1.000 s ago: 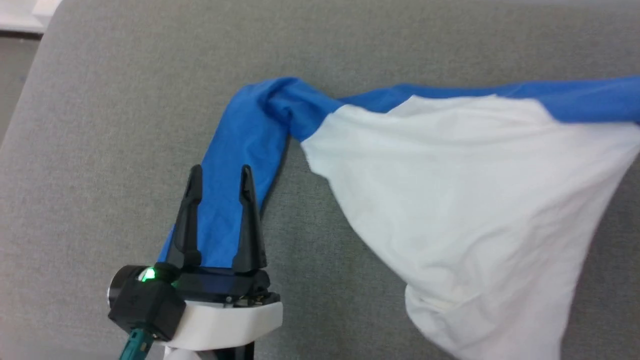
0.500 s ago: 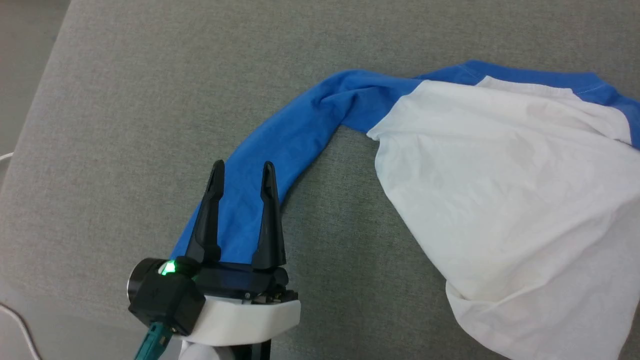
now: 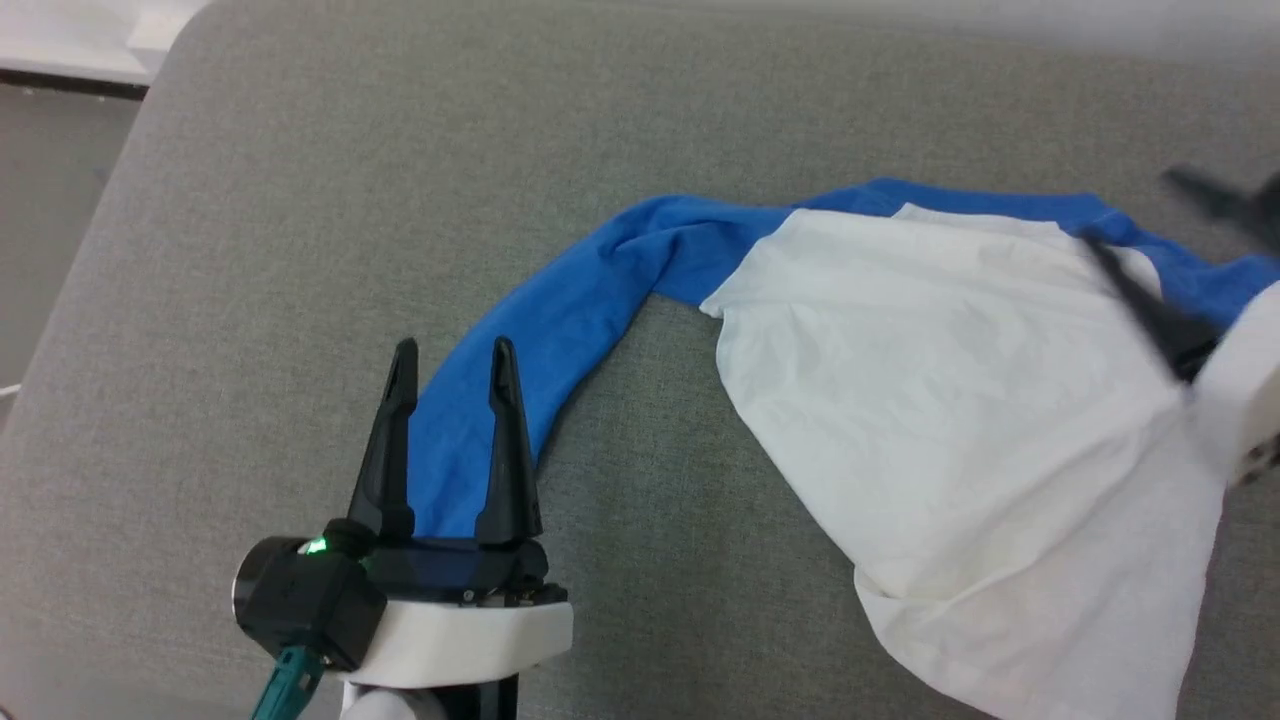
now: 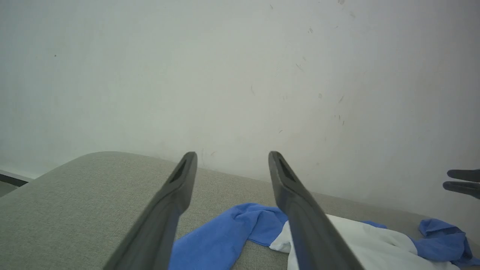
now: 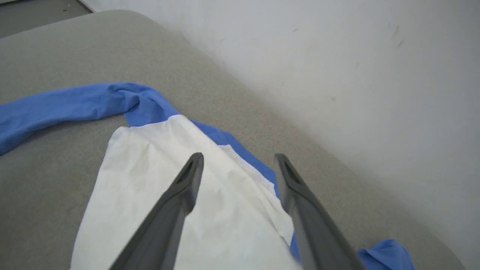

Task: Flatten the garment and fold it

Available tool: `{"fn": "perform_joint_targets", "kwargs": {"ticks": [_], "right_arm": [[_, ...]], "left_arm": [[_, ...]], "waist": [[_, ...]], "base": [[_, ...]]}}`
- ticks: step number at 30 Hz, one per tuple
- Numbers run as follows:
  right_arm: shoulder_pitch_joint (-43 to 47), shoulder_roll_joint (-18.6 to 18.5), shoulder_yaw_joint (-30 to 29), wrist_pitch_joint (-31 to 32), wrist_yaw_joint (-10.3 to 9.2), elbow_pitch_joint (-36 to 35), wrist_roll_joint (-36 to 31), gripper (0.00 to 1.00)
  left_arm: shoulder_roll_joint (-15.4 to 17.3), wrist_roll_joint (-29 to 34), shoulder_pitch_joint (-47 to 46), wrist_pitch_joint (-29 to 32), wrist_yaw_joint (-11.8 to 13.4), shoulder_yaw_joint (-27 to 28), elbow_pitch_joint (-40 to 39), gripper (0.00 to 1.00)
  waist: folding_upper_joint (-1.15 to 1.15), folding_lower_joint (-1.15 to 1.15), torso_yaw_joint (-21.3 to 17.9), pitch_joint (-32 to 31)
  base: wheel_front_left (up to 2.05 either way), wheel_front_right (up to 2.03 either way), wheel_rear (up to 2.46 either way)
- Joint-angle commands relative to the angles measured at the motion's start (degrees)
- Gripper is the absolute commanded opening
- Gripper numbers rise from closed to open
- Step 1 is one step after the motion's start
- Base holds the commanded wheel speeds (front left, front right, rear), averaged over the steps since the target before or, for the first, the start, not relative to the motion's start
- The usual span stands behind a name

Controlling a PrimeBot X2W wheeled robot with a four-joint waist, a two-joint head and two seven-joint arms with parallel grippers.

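The garment (image 3: 950, 400) lies on the grey padded surface (image 3: 300, 250), its white body rumpled and running off the lower right. One blue sleeve (image 3: 560, 320) curves from the shoulder down to the left. My left gripper (image 3: 450, 345) hovers open over that sleeve's lower end, and the sleeve (image 4: 217, 240) lies below its fingers with nothing between them. My right gripper (image 3: 1128, 208), blurred at the right edge, stands open above the blue collar. In the right wrist view the right gripper (image 5: 239, 156) is open over the white body (image 5: 150, 168), holding nothing.
The surface's rounded corner is at the upper left, with floor (image 3: 40, 200) beyond its left edge. A pale wall (image 4: 225, 75) rises right behind the far edge. The right gripper's fingers (image 4: 463, 180) show at the left wrist view's right edge.
The right gripper has opened and let go of the garment, which has dropped from a stretched, lifted state onto the surface. The head camera has shifted. The left gripper stays open.
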Motion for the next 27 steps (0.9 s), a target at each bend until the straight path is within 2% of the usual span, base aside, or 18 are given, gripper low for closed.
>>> {"fn": "perform_joint_targets", "kwargs": {"ticks": [1,7,11,18,19,20,21,22,27], "right_arm": [[1.7,0.9,2.3,0.5,-0.12,-1.5,0.0,1.0],[5.1,3.4,14.9,1.0,-0.12,-1.9,-1.4,1.0],[4.9,3.5,22.0,0.3,-0.12,2.7,-4.3,1.0],[3.2,3.0,30.2,1.0,-0.12,11.7,-8.9,1.0],[3.0,3.2,30.7,1.1,-0.12,13.1,-8.9,0.86],[2.6,3.1,31.8,1.1,-0.12,14.0,-9.4,0.33],[2.1,3.0,32.7,0.7,-0.12,14.6,-9.8,0.08],[1.8,3.3,32.9,0.1,-0.12,15.3,-9.5,0.0],[0.1,5.8,31.9,-3.8,-0.12,14.9,-7.4,0.0]], "left_arm": [[0.1,0.1,0.9,-0.3,-0.4,0.3,0.1,1.0],[0.1,0.4,1.4,-0.3,-0.8,-0.4,-0.2,1.0],[-0.1,0.2,0.9,-0.3,-0.5,-1.3,-0.1,1.0],[-0.2,-0.8,0.1,-0.3,-0.4,-2.4,0.5,1.0],[-0.3,-0.9,0.1,-0.3,-0.3,-2.5,0.7,1.0],[-0.3,-1.0,0.0,-0.3,-0.3,-2.5,0.8,1.0],[-0.3,-1.1,0.0,-0.3,-0.2,-2.5,1.0,1.0],[-0.3,-1.2,-0.1,-0.3,-0.2,-2.5,1.2,1.0],[-0.3,-1.6,0.6,-0.3,-0.3,-1.3,1.9,1.0]], "waist": [[0.0,0.01,-0.2,-1.3],[0.0,0.01,2.1,0.1],[0.0,0.01,4.2,1.2],[0.0,0.01,7.2,1.8],[0.0,0.01,7.4,1.7],[0.0,0.01,7.5,1.6],[0.0,0.01,7.6,1.4],[0.0,0.01,7.6,1.1],[0.0,0.01,6.0,-1.2]], "base": [[0.0,0.0,0.0],[0.0,0.0,0.0],[0.0,0.0,0.0],[0.0,0.0,0.0],[0.0,0.0,0.0],[0.0,0.0,0.0],[0.0,0.0,0.0],[0.0,0.0,0.0],[0.0,0.0,0.0]]}}
